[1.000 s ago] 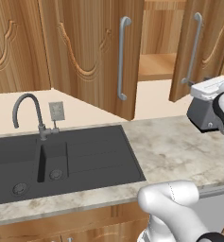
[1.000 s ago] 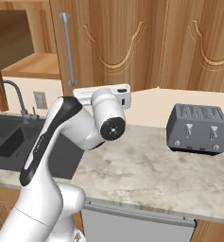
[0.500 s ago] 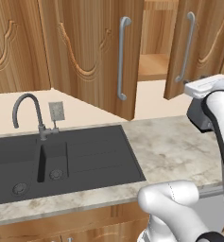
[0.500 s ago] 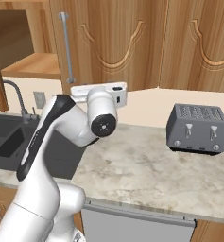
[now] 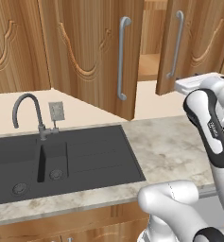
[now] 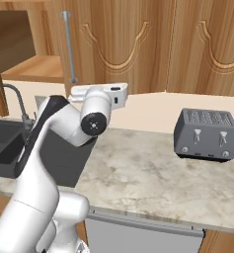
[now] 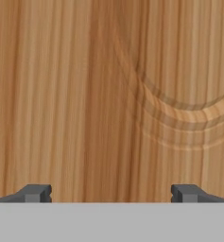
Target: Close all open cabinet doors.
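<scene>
- The hand [image 7: 111,194] has its two dark fingertips [image 7: 37,193] wide apart and holds nothing.
- It looks straight at the wood of a cabinet door [image 7: 108,94], close to the curved groove.
- In the left base view two doors stand open above the surface [image 5: 179,146]: the left door [image 5: 92,52] swings far out, and the right door [image 5: 191,45] stands out less.
- Between them the shelf [image 5: 149,66] inside is visible.
- A dark sink [image 5: 61,160] with a curved tap [image 5: 30,111] is below the left door.
- A grey toaster [image 6: 205,134] stands on the surface, well apart to the right.
</scene>
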Controlling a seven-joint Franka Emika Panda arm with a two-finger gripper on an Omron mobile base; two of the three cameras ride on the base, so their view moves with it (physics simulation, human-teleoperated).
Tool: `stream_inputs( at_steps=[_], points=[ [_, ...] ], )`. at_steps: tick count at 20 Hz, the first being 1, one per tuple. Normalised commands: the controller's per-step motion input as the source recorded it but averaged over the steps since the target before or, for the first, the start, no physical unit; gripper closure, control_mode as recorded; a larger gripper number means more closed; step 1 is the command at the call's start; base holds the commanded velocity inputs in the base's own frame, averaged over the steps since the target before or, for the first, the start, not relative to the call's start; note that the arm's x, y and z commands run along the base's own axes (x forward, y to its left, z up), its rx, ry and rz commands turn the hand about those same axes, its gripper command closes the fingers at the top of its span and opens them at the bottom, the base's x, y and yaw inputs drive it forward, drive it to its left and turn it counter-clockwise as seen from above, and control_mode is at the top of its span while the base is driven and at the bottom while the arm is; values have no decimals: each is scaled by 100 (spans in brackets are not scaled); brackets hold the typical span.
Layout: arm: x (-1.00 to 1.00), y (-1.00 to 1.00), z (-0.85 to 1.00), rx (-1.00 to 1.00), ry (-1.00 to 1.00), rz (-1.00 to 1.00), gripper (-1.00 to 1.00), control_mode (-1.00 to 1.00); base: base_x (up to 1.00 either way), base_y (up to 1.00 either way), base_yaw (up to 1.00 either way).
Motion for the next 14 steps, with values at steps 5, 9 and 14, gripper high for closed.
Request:
stream_inputs(
  at_steps=[5, 9, 14],
  points=[
    [32, 2, -7, 1, -2, -6, -100, -100, 0, 0, 0],
    [35, 1, -4, 2, -2, -5, -100, -100, 0, 0, 0],
    [31, 2, -2, 1, -1, -5, -100, -100, 0, 0, 0]
  ],
)
